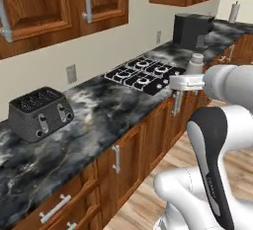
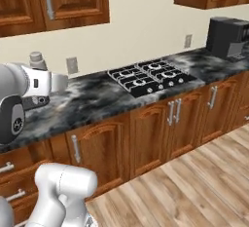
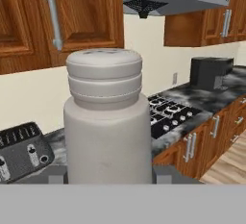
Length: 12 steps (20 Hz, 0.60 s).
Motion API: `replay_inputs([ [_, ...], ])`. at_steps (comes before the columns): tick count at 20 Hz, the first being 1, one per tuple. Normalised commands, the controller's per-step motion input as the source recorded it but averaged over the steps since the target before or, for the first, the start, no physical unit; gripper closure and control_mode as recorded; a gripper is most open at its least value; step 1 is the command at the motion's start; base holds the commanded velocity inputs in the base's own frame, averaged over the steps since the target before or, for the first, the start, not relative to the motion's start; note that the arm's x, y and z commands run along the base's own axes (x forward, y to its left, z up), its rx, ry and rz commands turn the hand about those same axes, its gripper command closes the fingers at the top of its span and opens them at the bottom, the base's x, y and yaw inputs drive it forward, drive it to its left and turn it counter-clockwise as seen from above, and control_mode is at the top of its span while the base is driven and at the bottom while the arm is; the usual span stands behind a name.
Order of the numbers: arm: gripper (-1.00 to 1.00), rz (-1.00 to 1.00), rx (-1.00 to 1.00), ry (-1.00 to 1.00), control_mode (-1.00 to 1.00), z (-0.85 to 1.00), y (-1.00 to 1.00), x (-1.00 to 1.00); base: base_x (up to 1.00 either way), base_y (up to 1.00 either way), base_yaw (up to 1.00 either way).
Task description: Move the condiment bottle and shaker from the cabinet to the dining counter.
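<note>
My two base cams sit behind me, left and right, both looking down at the stove (image 1: 143, 75) (image 2: 151, 77) counter. My hand cam's jammed right against the shaker (image 3: 104, 117).

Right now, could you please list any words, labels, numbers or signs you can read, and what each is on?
None can be read.
Shaker in the hand: plain, no label.
Toaster: knobs, no legible marks.
Coffee machine: no legible text.
Arm: small dark mark, too small to read.
</note>
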Motion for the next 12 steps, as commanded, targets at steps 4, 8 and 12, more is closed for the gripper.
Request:
replay_inputs([
  [4,1.0,0.0,0.0,0.0,1.0,0.0,0.0,0.0,0.15,-0.24,-0.67],
  [8,1.0,0.0,0.0,0.0,1.0,0.0,0.0,0.0,-0.02,-0.08,-0.9],
  [12,1.0,0.0,0.0,0.0,1.0,0.0,0.0,0.0,0.0,0.0,-0.85],
])
